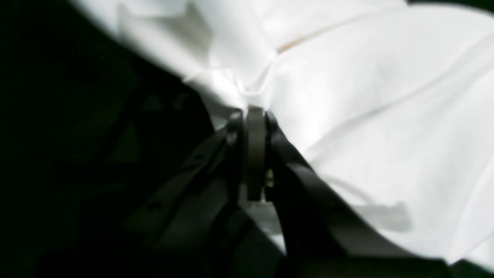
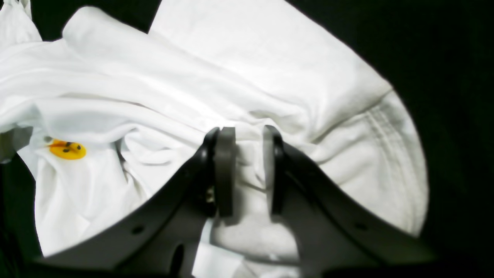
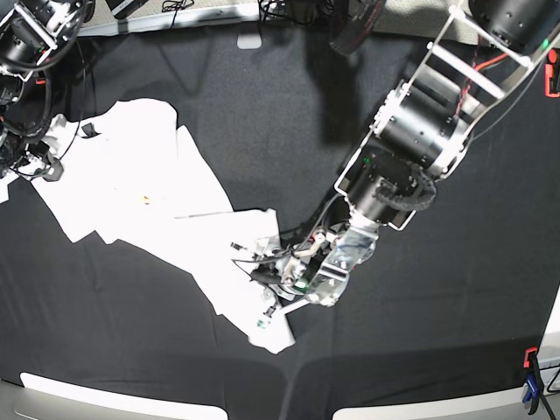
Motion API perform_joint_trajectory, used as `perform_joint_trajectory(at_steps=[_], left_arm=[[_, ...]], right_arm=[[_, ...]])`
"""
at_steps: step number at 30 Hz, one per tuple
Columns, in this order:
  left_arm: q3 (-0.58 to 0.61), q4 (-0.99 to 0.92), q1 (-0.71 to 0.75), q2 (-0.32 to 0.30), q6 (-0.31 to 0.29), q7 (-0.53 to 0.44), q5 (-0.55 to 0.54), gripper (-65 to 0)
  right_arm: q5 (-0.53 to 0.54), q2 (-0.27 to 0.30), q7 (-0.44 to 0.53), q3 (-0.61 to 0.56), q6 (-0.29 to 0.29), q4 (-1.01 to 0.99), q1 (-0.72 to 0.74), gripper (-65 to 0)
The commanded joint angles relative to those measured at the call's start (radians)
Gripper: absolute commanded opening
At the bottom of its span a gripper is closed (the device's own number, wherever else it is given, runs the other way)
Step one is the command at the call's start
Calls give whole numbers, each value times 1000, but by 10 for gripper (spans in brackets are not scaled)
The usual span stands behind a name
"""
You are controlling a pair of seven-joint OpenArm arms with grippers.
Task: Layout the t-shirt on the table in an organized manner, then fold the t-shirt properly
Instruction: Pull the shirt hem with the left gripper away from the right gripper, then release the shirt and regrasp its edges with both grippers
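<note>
Clearly the layout step is in hand, not the folding: the t-shirt [image 3: 149,206] lies crumpled and skewed across the table [image 3: 420,332], stretching from its far left edge, where the right arm works, down to the middle of the near side. It shows mostly its plain white reverse, with overlapping flaps and a twisted lower end.

At that lower end of the shirt, the left gripper [image 1: 254,116] has its jaws pressed together on a pinch of white cloth; in the left wrist view the fabric gathers into the tips and fans out beyond them. Which part of the shirt this is, hem or sleeve, I cannot say for certain, as the view is blurred and dark on one side.

At the shirt's opposite end, the right gripper [image 2: 249,133] stands with its jaws somewhat apart, straddling a ridge of bunched fabric just beside a stitched hem. Whether the pads actually bear on the cloth is hard to tell. A small orange print [image 2: 67,150] shows on a fold to one side of it.

As I judge it, the next move calls for the right gripper to stay in place, closing on the fabric near that hem only later, and the left gripper alone to draw its end to the right and pull the shirt taut and flat.
</note>
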Motion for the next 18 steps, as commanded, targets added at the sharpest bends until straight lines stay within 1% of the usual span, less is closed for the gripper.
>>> perform_joint_trajectory(at_steps=[1,3,6,9,12,16,18], left_arm=[[-3,16,-43,21,-3,8,25,-650],[-3,17,-54,14,-2,49,69,-650],[-3,43,-72,-14,-2,124,68,-650],[-3,112,-73,-62,-3,208,55,-650],[-3,202,-65,-125,-12,293,-39,-650],[-3,346,-32,-222,-77,393,-225,-650],[-3,435,-1,-276,-112,445,-285,-650]], right_arm=[[24,28,6,4,9,16,16,-525],[36,28,10,4,9,16,16,-524],[36,28,32,4,9,16,16,-525],[36,28,56,4,9,16,19,-524],[65,28,60,4,9,16,22,-524],[115,28,60,-2,9,16,22,-525],[114,28,59,-2,9,16,24,-524]])
